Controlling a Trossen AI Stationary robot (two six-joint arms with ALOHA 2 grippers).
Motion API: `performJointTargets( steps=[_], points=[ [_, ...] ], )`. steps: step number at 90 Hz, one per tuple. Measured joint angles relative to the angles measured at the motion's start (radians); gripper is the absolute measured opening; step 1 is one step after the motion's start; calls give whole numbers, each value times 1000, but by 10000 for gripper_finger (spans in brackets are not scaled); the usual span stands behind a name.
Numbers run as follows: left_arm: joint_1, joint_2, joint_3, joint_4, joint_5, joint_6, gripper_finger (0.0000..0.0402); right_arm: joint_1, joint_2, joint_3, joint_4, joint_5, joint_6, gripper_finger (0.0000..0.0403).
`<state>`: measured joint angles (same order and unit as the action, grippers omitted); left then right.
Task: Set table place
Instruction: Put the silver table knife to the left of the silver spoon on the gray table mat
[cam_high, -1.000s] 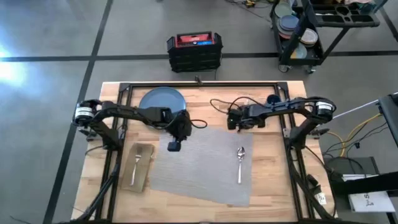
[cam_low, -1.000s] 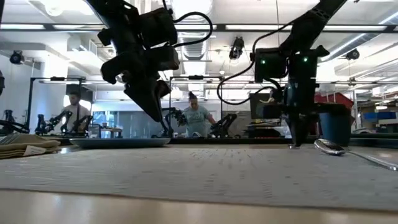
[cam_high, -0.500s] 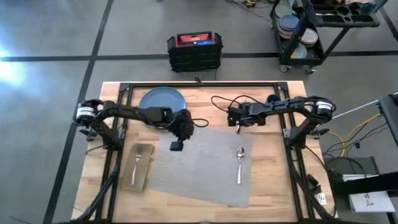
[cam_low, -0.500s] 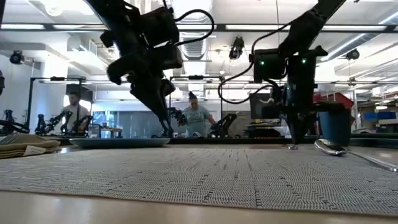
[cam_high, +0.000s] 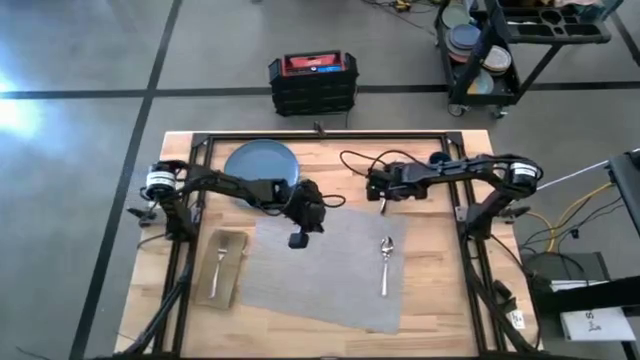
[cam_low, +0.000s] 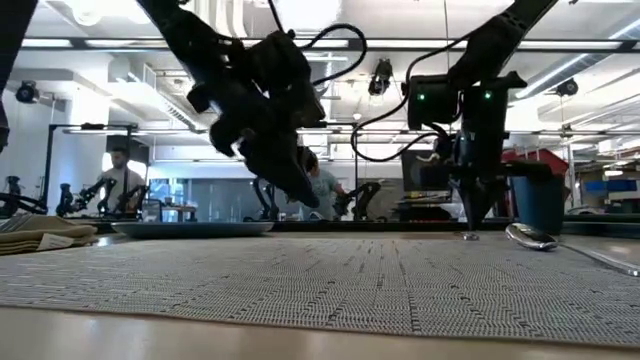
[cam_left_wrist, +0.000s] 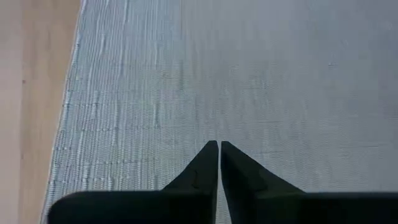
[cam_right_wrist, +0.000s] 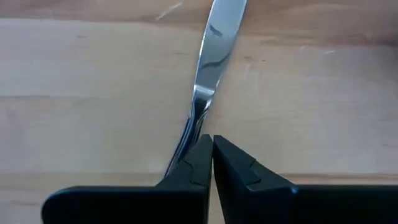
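A grey woven placemat (cam_high: 330, 270) lies on the wooden table, with a silver spoon (cam_high: 386, 262) on its right part. A blue plate (cam_high: 262, 160) sits at the far left. A tan napkin (cam_high: 222, 268) with a fork on it lies left of the mat. A dark-blue cup (cam_high: 438, 158) stands at the far right. My left gripper (cam_left_wrist: 219, 146) hangs shut a little above the mat's far left part, holding nothing. My right gripper (cam_right_wrist: 211, 140) is shut on nothing, just above a silver knife (cam_right_wrist: 211, 50) on the bare wood just beyond the mat's far edge. The knife's narrow part (cam_right_wrist: 194, 124) runs beneath my right gripper's left finger, not between its two fingers. The fingers point down from above. The knife's broad end (cam_right_wrist: 221, 18) reaches away over the wood.
A black frame runs along the table's far, left and right sides. Black cables (cam_high: 350, 165) trail over the far part of the table. Beyond the table stand a black and red case (cam_high: 312, 82) and a black cart (cam_high: 500, 50) with stacked dishes. People show far behind in the low view.
My left gripper has moved toward the table's right edge, staying above the placemat. My right gripper has kept its place over the knife.
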<state>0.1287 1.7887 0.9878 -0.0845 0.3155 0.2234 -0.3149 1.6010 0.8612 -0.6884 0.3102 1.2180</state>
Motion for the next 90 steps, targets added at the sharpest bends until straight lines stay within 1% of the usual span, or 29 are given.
performJointTargets(
  steps=[17,90],
  points=[
    [4,57,0,-24,-119,4,1,0,-1,0,25,-11,-26,0],
    [12,67,1,-28,-126,27,1,-19,4,-1,69,-60,-64,0]
  ],
)
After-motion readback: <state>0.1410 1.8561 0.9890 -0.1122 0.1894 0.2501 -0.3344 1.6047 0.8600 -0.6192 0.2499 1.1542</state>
